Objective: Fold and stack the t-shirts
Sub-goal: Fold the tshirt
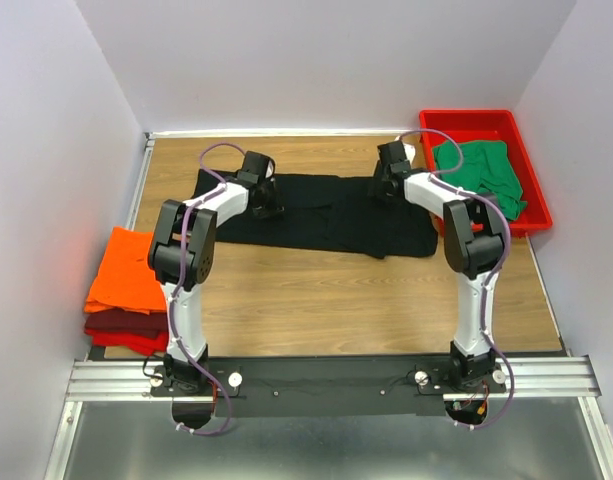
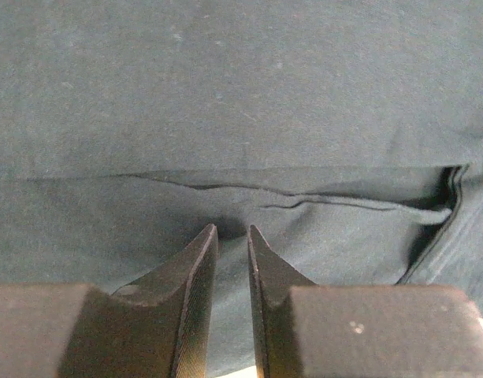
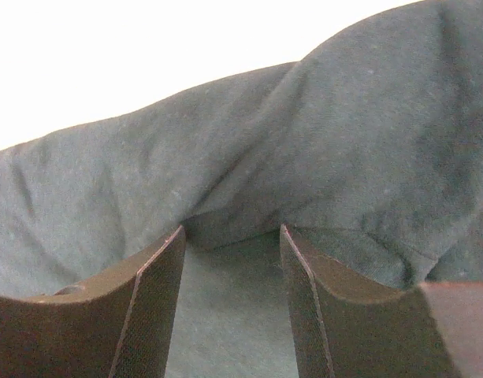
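Your left gripper (image 2: 232, 230) pinches a fold of the black t-shirt (image 1: 316, 215) lying flat across the wooden table (image 1: 346, 300). Your right gripper (image 3: 232, 232) stands apart, with black cloth bunched between its fingers. You can read no writing anywhere.

Both tools on black t-shirt (image 1: 326, 215)

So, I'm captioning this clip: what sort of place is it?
Probably a lab test cell for robot laundry folding, not a home: plain white walls box in a small wooden table, and both arms bolt to an aluminium rail. T-shirts are the only goods.
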Tool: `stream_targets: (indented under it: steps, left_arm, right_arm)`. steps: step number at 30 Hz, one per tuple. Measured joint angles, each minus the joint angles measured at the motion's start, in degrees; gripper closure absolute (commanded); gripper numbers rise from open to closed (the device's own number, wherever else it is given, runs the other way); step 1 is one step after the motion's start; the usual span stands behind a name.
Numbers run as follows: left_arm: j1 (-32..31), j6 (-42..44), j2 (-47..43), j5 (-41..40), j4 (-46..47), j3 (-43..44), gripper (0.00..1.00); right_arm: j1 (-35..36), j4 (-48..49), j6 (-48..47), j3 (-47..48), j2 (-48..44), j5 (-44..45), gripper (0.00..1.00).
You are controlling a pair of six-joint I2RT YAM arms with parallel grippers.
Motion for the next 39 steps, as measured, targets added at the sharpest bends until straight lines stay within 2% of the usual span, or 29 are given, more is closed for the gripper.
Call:
stream_targets:
  steps: [8,11,15,18,21,23,25,28,32,39]
  left_arm:
    - [-2.32,-3.96,-5.88,-0.28,7.67,-10.86,0.71]
    - [-6.54,-5.86,-8.09,-0.04,8.68,-14.08,0.71]
    - [-15.93,-8.87,-9.07,3.3,10.25,-16.15,0.71]
    - [-20.13,-9.81,-8.83,5.38,10.25,-16.11,0.71]
    - [-24.13,-10.34,-7.91,8.17,9.6,-14.69,0.7]
    - [-25.18,-10.27,-7.69,9.81,8.55,-13.81,0.69]
    - [-25.09,-9.42,-7.74,9.79,6.69,-12.63,0.69]
    - [-23.54,-7.19,-8.33,6.71,3.96,-10.47,0.68]
    - [-21.35,-4.42,-12.24,-1.31,0.66,-10.51,0.69]
    - [-21.31,-2.69,-20.26,-9.77,0.02,-19.3,0.69]
  right_arm:
    - [-1.14,-2.16,-2.95,18.14,11.58,-2.21,0.39]
    - [-1.38,-3.61,-4.68,25.81,16.41,-3.72,0.38]
    - [-1.44,-5.84,-6.95,38.73,23.82,-7.63,0.37]
    - [-1.44,-6.62,-7.87,42.88,26.34,-10.36,0.36]
    - [-1.42,-7.37,-8.48,46.07,28.2,-14.69,0.28]
    - [-1.29,-7.32,-9.2,47.08,28.7,-16.39,0.23]
    - [-1.2,-7.39,-9.79,47.08,28.68,-17.51,0.14]
    - [-1.05,-7.54,-10.91,45.99,27.56,-17.64,0.09]
    - [-0.94,-9.31,-11.15,40.37,22.67,-16.04,0.09]
    - [-0.83,-10.34,-8.85,25.66,5.7,-10.21,0.11]
